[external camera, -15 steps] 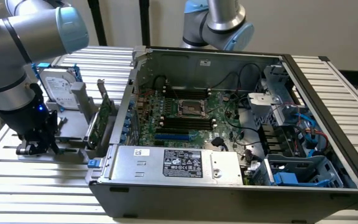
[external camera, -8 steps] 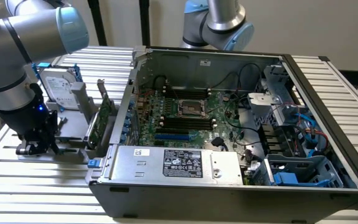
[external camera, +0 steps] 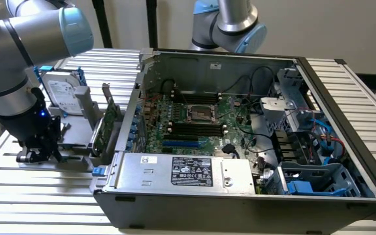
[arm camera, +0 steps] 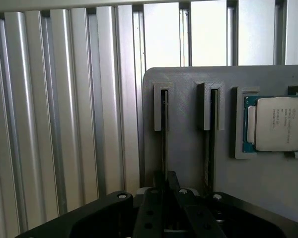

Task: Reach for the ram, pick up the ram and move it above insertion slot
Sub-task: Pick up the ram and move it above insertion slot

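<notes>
The ram (arm camera: pixel 165 130) stands edge-on in a slot of a grey printed holder (arm camera: pixel 188 79), showing as a thin dark line. My gripper (arm camera: pixel 167 176) sits low over that slot, its two black fingers drawn together around the stick's near end, shut on it. In the exterior view the gripper (external camera: pixel 37 155) hangs at the left, down on the holder (external camera: pixel 77 147) beside the open computer case (external camera: pixel 344 122). The motherboard's black memory slots (external camera: pixel 198 129) lie inside the case, well to the exterior view's right of the gripper.
A second thin stick (arm camera: pixel 208 148) fills the neighbouring slot, and a processor chip (arm camera: pixel 280 124) rests in a recess of the holder. A hard drive (external camera: pixel 64 93) and a green card with a metal bracket (external camera: pixel 106 122) stand upright by the holder. A second arm (external camera: pixel 230 24) rises behind the case.
</notes>
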